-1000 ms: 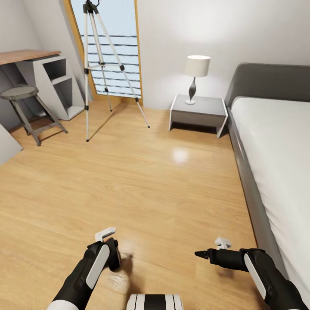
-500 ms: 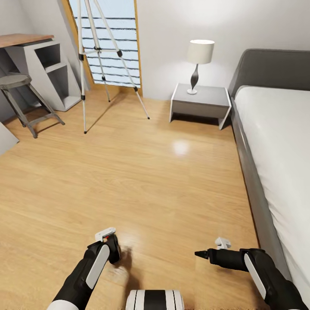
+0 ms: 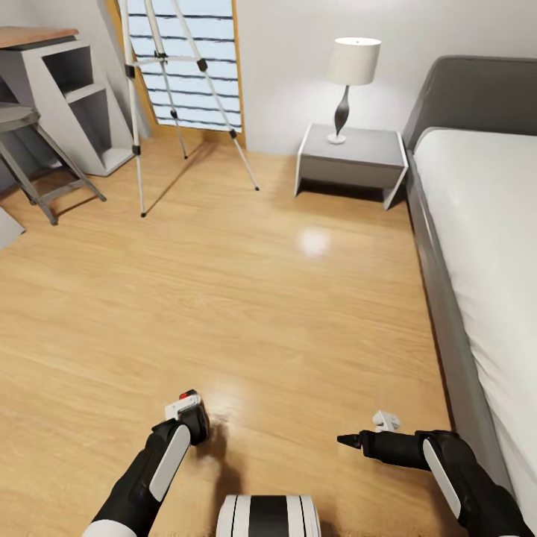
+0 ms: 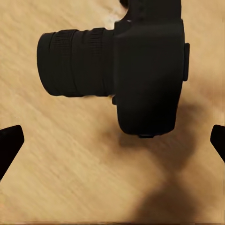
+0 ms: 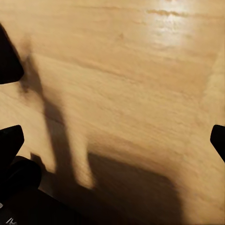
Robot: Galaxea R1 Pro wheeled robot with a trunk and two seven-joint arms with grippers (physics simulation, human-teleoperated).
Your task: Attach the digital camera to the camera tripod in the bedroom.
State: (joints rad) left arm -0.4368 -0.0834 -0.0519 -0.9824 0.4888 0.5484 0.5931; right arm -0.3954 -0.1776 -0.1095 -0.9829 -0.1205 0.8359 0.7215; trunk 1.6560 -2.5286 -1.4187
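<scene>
Jaws first: on my left gripper point(image 3: 195, 418) they stand open. The left wrist view shows 2 dark fingertips point(image 4: 9, 145) wide apart at the frame edges, with the camera point(image 4: 122, 70) between and beyond them, lens barrel pointing sideways, above the wood floor point(image 3: 246, 313). In the head view the camera point(image 3: 195, 419) sits at the end of my left arm, lower left of centre, with a red dot showing at its top; whether the fingers actually press on it I cannot make out. My right gripper point(image 3: 350, 441) is at lower right, pointing toward frame centre; in the right wrist view its fingertips point(image 5: 10, 140) stand wide apart with bare floor between them.

At upper left the tripod point(image 3: 160, 89) stands on its 3 silver legs in front of the window point(image 3: 198, 67); its head is cut off by the top of the frame. A grey desk point(image 3: 67, 89) and stool point(image 3: 30, 160) sit at the far left edge. A nightstand point(image 3: 350, 160) with a lamp point(image 3: 350, 82) is at upper centre-right, touching the bed point(image 3: 477, 246) along the right side.
</scene>
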